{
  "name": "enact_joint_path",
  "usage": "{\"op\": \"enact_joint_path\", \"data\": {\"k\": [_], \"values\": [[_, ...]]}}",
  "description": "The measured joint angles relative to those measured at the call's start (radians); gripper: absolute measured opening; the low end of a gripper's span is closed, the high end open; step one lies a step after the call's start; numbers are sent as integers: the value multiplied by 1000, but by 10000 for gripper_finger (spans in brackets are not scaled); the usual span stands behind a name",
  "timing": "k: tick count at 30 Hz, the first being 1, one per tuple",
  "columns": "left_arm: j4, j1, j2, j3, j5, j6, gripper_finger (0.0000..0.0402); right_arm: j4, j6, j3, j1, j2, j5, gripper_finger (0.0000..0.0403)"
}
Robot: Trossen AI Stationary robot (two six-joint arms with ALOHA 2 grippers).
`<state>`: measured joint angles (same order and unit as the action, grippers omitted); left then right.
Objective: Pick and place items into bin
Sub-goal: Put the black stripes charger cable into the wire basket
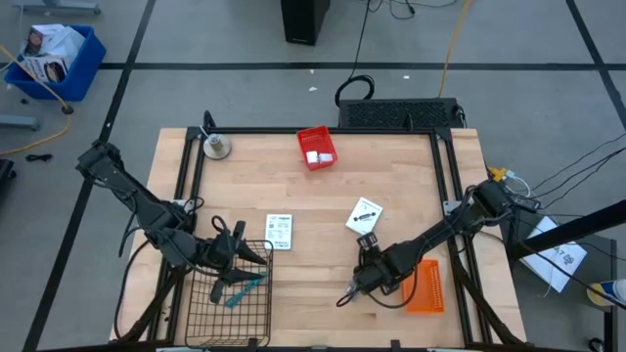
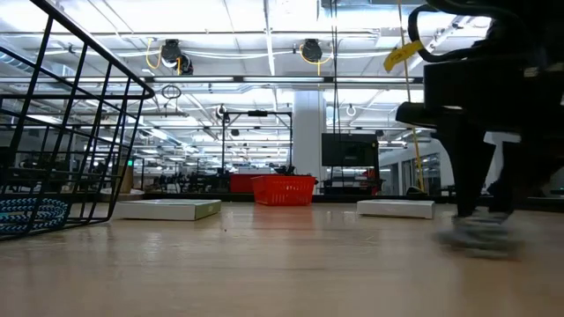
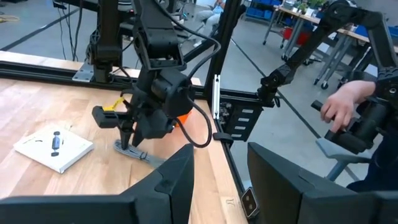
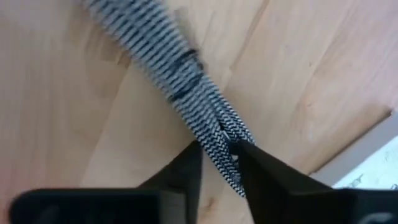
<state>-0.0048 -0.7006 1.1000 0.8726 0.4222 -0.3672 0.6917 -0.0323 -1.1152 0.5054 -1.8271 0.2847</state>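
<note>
Black-and-white braided cord (image 1: pixel 348 293), slim and ridged, lies at the worktop's (image 1: pixel 323 210) 6 o'clock edge, nipped at one end by the right pincer (image 1: pixel 358 286). Off-centre grip risks pivoting or slipping en route to the black wire bin (image 1: pixel 227 303), where the released left pincer (image 1: pixel 256 255) hovers.

Grey concrete floor (image 1: pixel 196 39) runs all round the pale wooden worktop (image 1: pixel 323 210), marked with dark taped lines. A blue crate (image 1: pixel 54 61) sits on the floor off one corner. Across the hall, long ceiling strip lights (image 2: pixel 264 57) glow above a white pillar (image 2: pixel 307 141) and distant workstations.
</note>
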Motion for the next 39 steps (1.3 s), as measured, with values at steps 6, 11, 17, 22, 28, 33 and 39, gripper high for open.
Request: {"op": "enact_joint_path", "data": {"k": [6, 11, 17, 22, 28, 33, 39], "values": [[-1, 0, 0, 0, 2, -1, 154, -80, -35, -1, -7, -3, 15, 12], [0, 0, 0, 0, 2, 2, 154, -185, -57, 0, -5, -3, 2, 20], [-1, 0, 0, 0, 6, 45, 154, -294, -61, 0, -1, 33, 59, 8], [-58, 0, 0, 0, 12, 46, 154, -422, -45, 0, 0, 83, 135, 13], [-98, 0, 0, 0, 74, 50, 154, -682, 16, 0, -19, 129, 189, 12], [-99, 9, 0, 0, 102, 48, 154, -822, 65, -2, -51, 135, 185, 12], [-99, 30, 16, 0, 103, 45, 154, -905, 65, -1, -108, 134, 119, 11]]}}
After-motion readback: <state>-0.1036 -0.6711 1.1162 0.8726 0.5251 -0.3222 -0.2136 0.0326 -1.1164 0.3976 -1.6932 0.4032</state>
